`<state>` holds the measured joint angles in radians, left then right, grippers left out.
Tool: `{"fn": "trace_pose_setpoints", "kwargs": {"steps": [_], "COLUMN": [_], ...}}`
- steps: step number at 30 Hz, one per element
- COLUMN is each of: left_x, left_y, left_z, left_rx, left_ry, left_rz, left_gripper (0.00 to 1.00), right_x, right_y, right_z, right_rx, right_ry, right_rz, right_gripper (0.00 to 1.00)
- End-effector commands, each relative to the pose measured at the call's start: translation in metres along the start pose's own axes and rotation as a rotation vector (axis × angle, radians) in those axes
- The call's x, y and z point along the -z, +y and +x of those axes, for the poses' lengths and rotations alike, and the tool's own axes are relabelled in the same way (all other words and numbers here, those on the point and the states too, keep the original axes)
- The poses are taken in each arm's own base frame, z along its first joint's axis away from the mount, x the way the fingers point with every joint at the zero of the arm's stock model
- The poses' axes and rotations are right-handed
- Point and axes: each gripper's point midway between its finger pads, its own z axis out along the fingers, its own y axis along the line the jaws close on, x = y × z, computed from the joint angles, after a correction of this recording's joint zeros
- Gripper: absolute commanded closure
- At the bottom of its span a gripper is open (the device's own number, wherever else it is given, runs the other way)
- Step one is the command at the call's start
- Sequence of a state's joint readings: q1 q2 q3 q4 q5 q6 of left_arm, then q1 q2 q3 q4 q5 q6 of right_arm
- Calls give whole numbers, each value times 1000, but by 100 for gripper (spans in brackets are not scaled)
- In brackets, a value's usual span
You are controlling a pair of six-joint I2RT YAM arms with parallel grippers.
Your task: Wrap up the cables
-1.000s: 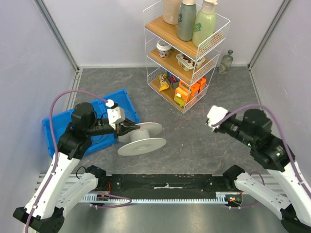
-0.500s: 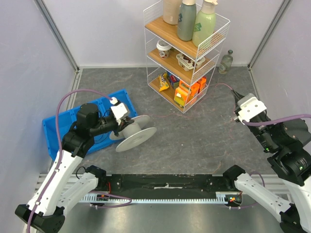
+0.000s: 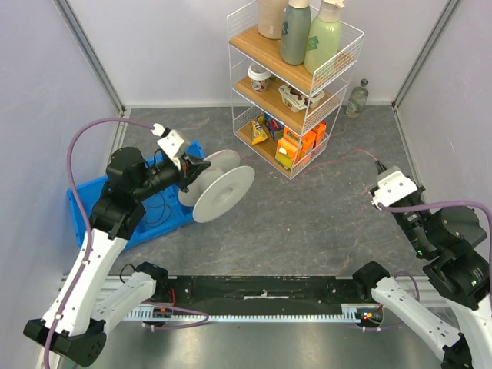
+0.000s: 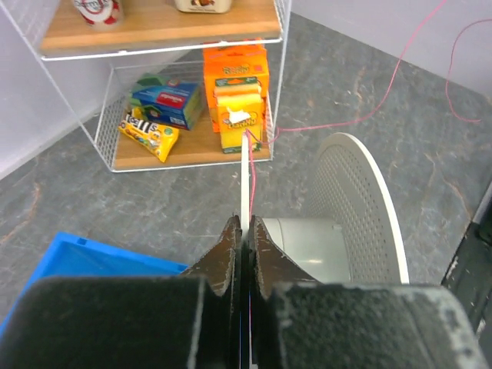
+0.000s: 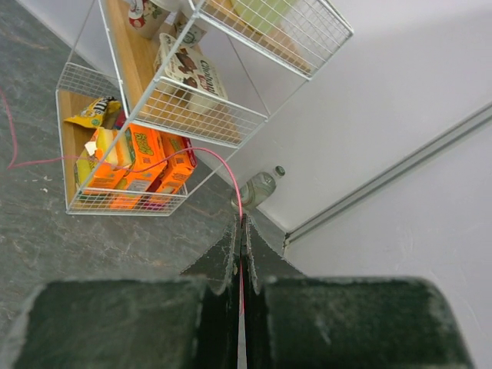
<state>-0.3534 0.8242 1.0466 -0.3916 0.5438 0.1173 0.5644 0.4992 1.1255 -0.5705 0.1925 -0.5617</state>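
A white spool (image 3: pixel 221 187) is held off the floor, tilted on edge. My left gripper (image 3: pixel 198 166) is shut on its near flange; in the left wrist view the jaws (image 4: pixel 244 224) pinch the thin flange edge (image 4: pixel 245 173), with the hub (image 4: pixel 307 246) and the perforated far flange (image 4: pixel 361 207) to the right. A thin red cable (image 3: pixel 338 156) runs from the spool past the rack's foot to my right gripper (image 3: pixel 379 165), which is shut on it. In the right wrist view the cable (image 5: pixel 223 165) enters the shut jaws (image 5: pixel 241 224).
A wire rack (image 3: pixel 296 84) with bottles, cups and snack boxes stands at the back centre. A blue bin (image 3: pixel 115 211) lies on the left under my left arm. A glass bottle (image 3: pixel 356 98) stands in the back right corner, near the right wall.
My left gripper lifted the spool up and back and turned it a little. My right gripper swung far right with the cable, drawing it out, then held.
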Motion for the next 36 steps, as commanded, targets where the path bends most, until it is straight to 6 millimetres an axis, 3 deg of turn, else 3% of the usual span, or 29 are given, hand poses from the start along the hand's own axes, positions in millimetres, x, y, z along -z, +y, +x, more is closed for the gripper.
{"fn": "trace_pose_setpoints", "kwargs": {"steps": [1, 5, 10, 17, 21, 24, 28, 36], "left_x": [1, 3, 5, 11, 15, 13, 6, 3], "left_y": [30, 53, 23, 7, 29, 52, 79, 137], "left_z": [-47, -41, -64, -105, -133, -137, -129, -98], "left_rx": [-36, -105, -16, 167, 368, 574, 764, 855], "left_ry": [-133, -121, -208, -287, -369, -423, -428, -356], "left_rz": [-156, -262, -92, -7, -114, -220, -349, -698], "left_gripper": [98, 98, 98, 98, 98, 98, 98, 98], "right_x": [13, 18, 18, 27, 30, 30, 30, 34], "right_y": [-17, -25, -21, -8, 13, 43, 67, 85], "right_z": [8, 12, 31, 65, 76, 79, 66, 21], "right_rx": [4, 23, 48, 64, 79, 87, 69, 25], "right_ry": [40, 59, 123, 216, 213, 176, 92, -71], "right_rz": [83, 121, 140, 141, 59, -86, -216, -381], "right_gripper": [100, 100, 100, 100, 100, 100, 100, 100]}}
